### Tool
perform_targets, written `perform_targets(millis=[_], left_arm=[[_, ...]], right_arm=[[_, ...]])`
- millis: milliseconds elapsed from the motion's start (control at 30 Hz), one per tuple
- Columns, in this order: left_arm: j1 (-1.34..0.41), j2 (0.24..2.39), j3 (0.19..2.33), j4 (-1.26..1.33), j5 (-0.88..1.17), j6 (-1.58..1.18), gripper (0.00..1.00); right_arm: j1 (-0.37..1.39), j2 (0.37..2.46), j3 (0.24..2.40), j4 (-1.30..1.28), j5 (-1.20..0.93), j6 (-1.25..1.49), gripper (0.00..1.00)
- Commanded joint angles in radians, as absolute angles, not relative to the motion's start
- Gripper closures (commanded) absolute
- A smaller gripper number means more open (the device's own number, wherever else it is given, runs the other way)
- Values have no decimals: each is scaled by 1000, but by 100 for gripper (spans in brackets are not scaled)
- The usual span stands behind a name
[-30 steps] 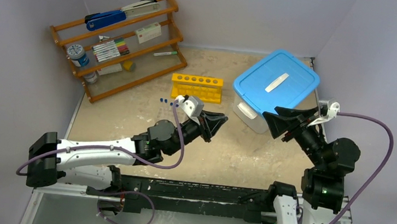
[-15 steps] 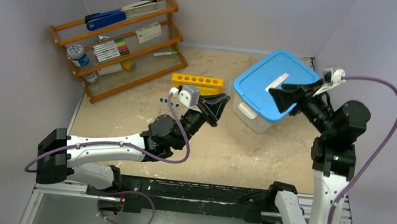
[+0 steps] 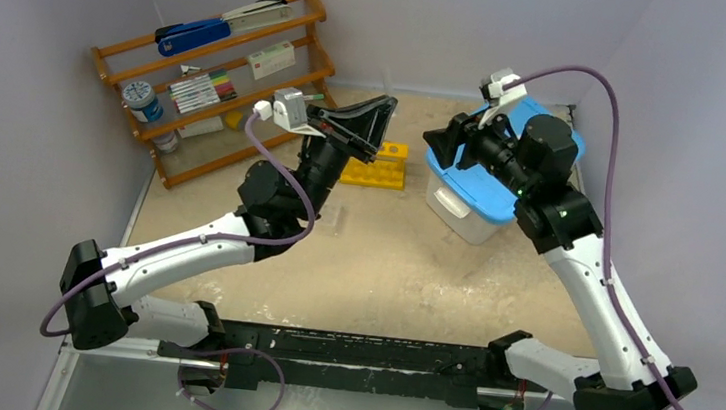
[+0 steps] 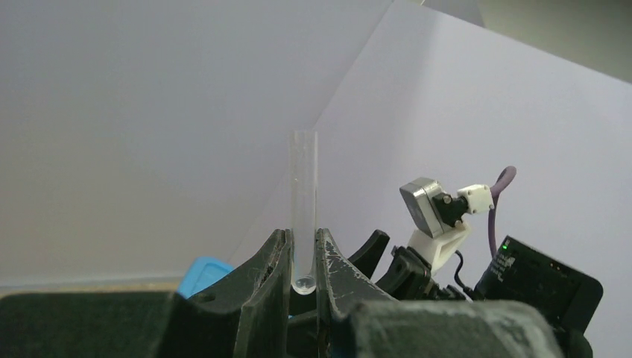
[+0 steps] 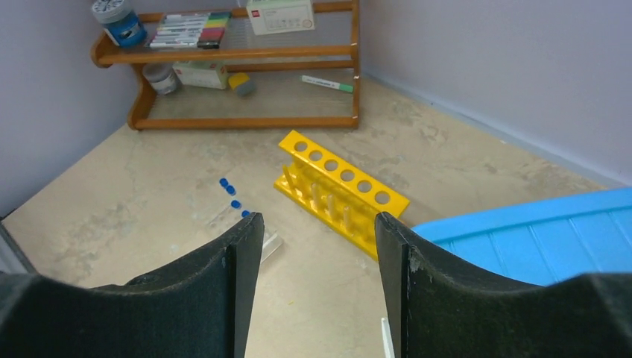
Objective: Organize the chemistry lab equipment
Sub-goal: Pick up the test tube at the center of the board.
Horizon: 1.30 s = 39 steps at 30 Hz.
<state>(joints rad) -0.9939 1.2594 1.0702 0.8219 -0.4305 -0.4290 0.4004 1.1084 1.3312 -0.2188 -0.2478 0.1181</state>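
Observation:
My left gripper [image 4: 303, 240] is shut on a clear glass tube [image 4: 303, 194], which stands upright between the fingers with its rounded end down and no cap on its top. In the top view this gripper [image 3: 381, 126] is raised high over the yellow six-hole rack [image 3: 388, 170], covering part of it. My right gripper [image 3: 438, 144] hangs open and empty above the blue-lidded box [image 3: 487, 182], facing the left one. Through its jaws [image 5: 319, 224] I see the rack [image 5: 341, 188] lying on the table and loose blue caps beside a clear tray [image 5: 262, 245].
The wooden shelf [image 3: 220, 81] with stapler, markers and boxes stands at the back left. The box's blue lid [image 5: 536, 231] fills the right wrist view's lower right. White walls close in behind and on both sides.
Both arms swung toward the back. The left gripper carried the tube up over the rack. The right gripper moved left over the blue box and opened slightly.

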Motion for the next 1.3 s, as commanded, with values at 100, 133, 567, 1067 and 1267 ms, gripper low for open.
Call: perform_targets(millis=[100, 133, 567, 1067, 1267], left_arm=[[-882, 1209, 1142, 767, -211, -604, 90], [-871, 1212, 1141, 767, -192, -622, 91], [-842, 1270, 1098, 868, -58, -710, 92], [-842, 1252, 1023, 863, -52, -634, 94], [-842, 1253, 1037, 851, -16, -651, 96]], right_arm=[[660, 1042, 1316, -82, 104, 95, 40], [687, 1039, 1318, -83, 125, 102, 40], [827, 1090, 1348, -15, 218, 92, 40], [838, 1087, 1407, -9, 216, 102, 43], [838, 1092, 1406, -9, 240, 83, 52]])
